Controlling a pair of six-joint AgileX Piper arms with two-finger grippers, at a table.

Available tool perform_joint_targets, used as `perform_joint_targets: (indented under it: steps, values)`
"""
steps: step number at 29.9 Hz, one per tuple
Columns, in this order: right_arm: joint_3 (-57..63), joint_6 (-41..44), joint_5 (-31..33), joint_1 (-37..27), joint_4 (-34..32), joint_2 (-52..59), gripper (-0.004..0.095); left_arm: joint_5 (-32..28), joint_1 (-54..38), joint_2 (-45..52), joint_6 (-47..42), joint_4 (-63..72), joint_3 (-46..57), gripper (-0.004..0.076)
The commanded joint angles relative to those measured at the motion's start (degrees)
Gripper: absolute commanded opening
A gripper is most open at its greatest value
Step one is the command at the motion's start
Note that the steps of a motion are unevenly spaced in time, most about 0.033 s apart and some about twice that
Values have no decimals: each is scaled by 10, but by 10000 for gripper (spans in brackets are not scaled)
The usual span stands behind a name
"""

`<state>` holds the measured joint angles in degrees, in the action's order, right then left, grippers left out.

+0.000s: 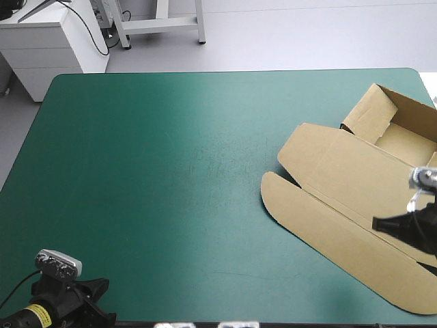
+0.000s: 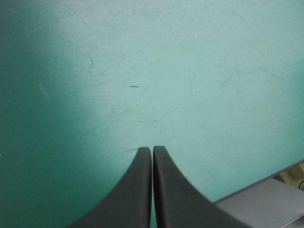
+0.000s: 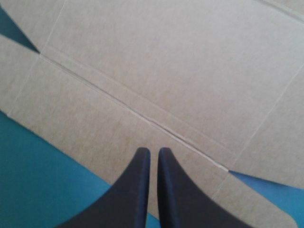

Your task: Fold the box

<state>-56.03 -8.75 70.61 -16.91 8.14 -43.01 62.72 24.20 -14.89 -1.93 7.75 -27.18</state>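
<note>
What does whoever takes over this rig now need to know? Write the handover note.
Left tool: shut, empty, over bare teal-green cover near the table's near left corner.
Right tool: shut, gripping nothing, over the box's flat panel, close to a crease.
Box: at the table's right side, mostly flat; far-end walls raised, long rounded flap flat toward the near edge.
Done: only the far-end walls are up.
Left: raise and tuck the remaining panels, probably starting near the right tool.

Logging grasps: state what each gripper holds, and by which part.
Nothing is held. The left gripper is shut over bare teal-green cover; the right gripper is shut above the box, no board between its fingers.
</note>
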Motion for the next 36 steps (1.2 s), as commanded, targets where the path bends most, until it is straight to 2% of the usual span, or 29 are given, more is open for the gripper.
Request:
perform_joint_targets:
  steps: [1,10,16,23,36]
  values:
    - [58,-11,-27,15,8,74,44,-32,4,-6,-6,10,-13,-8]
    - [221,-38,-33,15,37,242,-1,-32,4,-6,-6,10,-13,-8]
    - [250,-38,-32,15,37,323,-1,-32,4,-6,-6,10,-13,-8]
    - [261,-39,-48,15,20,362,-1,-32,4,-6,-6,10,-13,-8]
    - [261,-32,-51,14,22,365,-1,-32,4,-6,-6,10,-13,-8]
